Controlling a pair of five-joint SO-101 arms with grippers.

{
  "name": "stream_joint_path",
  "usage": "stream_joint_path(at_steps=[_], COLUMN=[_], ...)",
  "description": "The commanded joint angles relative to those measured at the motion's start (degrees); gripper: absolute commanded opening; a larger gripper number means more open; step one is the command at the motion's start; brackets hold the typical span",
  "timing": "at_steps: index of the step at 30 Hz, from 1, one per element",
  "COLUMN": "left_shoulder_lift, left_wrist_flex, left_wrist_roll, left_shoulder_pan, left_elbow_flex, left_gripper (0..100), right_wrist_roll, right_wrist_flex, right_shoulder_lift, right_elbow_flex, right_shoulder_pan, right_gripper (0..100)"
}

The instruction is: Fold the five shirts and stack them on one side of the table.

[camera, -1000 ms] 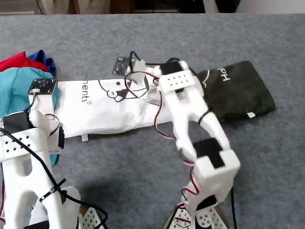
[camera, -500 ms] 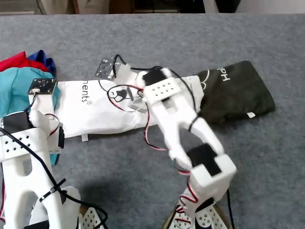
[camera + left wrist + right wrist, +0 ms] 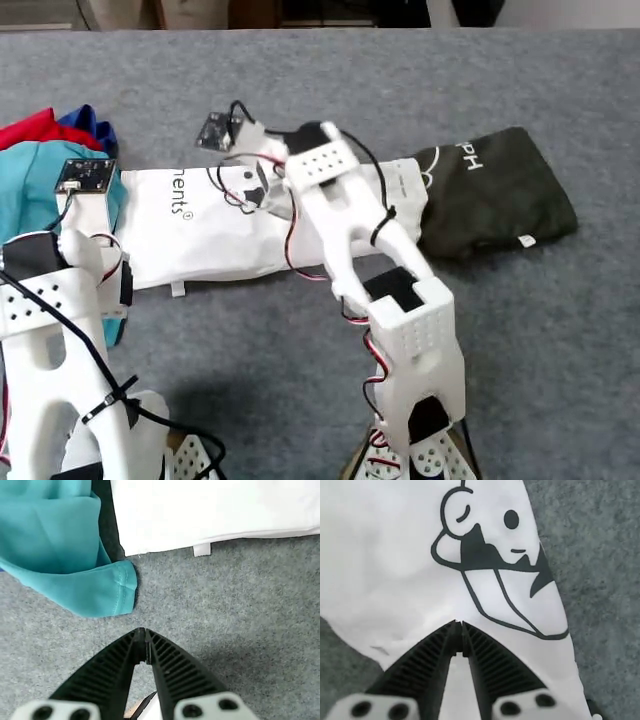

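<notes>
Fingers of the left gripper are pressed together and empty, above carpet just beside the teal shirt hem. Right gripper is likewise closed, tips at the white shirt print; whether it pinches cloth cannot be told. From above, the white shirt lies as a long strip, with a folded black shirt at its end. Judgement: the white shirt is mid-fold; next, grip one end and fold it across.
</notes>
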Motion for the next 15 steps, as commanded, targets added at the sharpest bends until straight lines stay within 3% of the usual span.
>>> stream_joint_path(at_steps=[1, 9, 15], left_shoulder_lift=[-0.92, -1.27, -1.27], left_wrist_flex=[-0.35, -0.35, -0.26], left_wrist_roll=[0.09, 0.0, 0.26], left_shoulder_pan=[0.35, 0.26, 0.7], left_elbow_flex=[-2.37, -2.46, -2.46], left_gripper=[2, 2, 2], right_wrist_roll=[-0.44, -0.18, 4.48], right_wrist_flex=[9.76, 29.01, 29.27], right_shoulder_lift=[-2.33, -4.35, -2.51], right_elbow_flex=[-11.12, -30.55, -25.71], right_shoulder_pan=[1.54, 14.73, 22.9], right_gripper=[0.2, 0.2, 0.2])
